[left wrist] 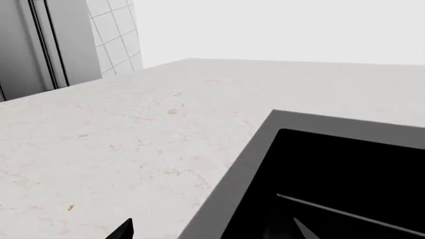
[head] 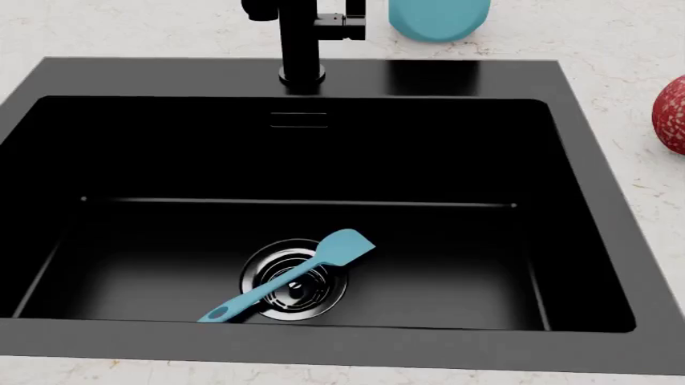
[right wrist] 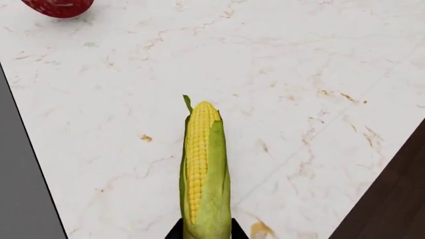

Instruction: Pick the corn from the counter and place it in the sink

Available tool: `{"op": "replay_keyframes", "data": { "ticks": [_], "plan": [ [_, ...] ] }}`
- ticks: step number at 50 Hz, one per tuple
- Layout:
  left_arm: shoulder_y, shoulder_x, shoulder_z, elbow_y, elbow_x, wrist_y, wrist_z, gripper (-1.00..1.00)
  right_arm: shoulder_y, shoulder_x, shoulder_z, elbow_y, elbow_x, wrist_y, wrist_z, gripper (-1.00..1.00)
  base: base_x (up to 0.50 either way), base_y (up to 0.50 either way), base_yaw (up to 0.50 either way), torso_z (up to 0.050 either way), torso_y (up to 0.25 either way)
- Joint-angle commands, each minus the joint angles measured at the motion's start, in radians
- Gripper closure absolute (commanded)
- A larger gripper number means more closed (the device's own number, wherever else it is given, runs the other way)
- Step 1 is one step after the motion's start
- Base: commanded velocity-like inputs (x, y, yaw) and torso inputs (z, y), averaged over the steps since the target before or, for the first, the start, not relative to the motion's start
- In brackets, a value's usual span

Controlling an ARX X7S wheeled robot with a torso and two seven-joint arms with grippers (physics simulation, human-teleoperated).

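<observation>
**One ear of corn, gripped at its base and due for the basin**

One small yellow ear of corn in a green husk [right wrist: 204,184] fills the right wrist view, its pointed tip aimed away from the camera and its base sunk between two dark finger ends of the right hand [right wrist: 206,232]. That hand looks clenched on the corn, though only the finger ends show. Whether the ear is lifted or rests on the white-cream marble table [right wrist: 279,79] cannot be told. A round red speckled fruit [right wrist: 58,7] lies well apart from the tip, and a grey strip that is probably the basin's rim runs along one edge of that view.

The large rectangular matte black sink [head: 599,160] sits square under the head camera, holding only a light-blue spatula [head: 294,274] laid across the round metal drain [head: 294,287]. Neither arm shows in that view.

The step in hand, as I judge it, is the carry. Raise the ear enough to clear the wide rim, travel sideways with the husk level, and avoid the red fruit. Aim for bare basin floor beside the spatula, lower well inside, then release.

The left hand [left wrist: 212,230] shows two dark tips apart near the sink's corner; it holds nothing and looks released. It is best left where it is.
</observation>
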Motion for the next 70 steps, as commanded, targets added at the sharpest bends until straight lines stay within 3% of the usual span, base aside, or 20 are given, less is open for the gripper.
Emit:
{"op": "replay_keyframes", "data": {
  "ticks": [1,9,23,35,42,57,70],
  "plan": [
    [0.016,-0.003,-0.001,-0.034,0.002,0.045,0.007,-1.00,0.036,0.025,-0.018,-0.028,-0.024,0.007,0.002,1.00,0.00,0.00,0.00,0.000,0.000],
    [0.006,0.002,0.001,0.001,-0.005,0.001,-0.007,-1.00,0.242,0.056,-0.148,-0.061,-0.005,0.060,-0.032,1.00,0.00,0.00,0.00,0.000,0.000],
    [0.043,-0.004,0.018,-0.101,0.010,0.143,0.018,-1.00,0.569,-0.013,-0.349,-0.054,-0.018,0.134,-0.134,1.00,0.00,0.00,0.00,0.000,0.000],
    [0.049,-0.013,0.019,-0.104,0.007,0.159,0.025,-1.00,0.773,-0.136,-0.534,0.071,-0.166,0.177,-0.293,1.00,0.00,0.00,0.00,0.000,0.000],
    [0.053,-0.009,0.023,-0.095,0.002,0.159,0.024,-1.00,0.821,-0.179,-0.611,0.159,-0.277,0.132,-0.441,1.00,0.00,0.00,0.00,0.000,0.000],
    [0.051,-0.009,0.034,-0.096,0.000,0.159,0.018,-1.00,0.960,-0.319,-0.770,0.339,-0.386,0.139,-0.594,1.00,0.00,0.00,0.00,0.000,0.001],
    [0.055,-0.009,0.037,-0.107,-0.003,0.171,0.018,-1.00,1.206,-0.449,-0.998,0.657,-0.518,0.204,-0.863,1.00,0.00,0.00,0.00,0.000,0.000]
  ]
}}
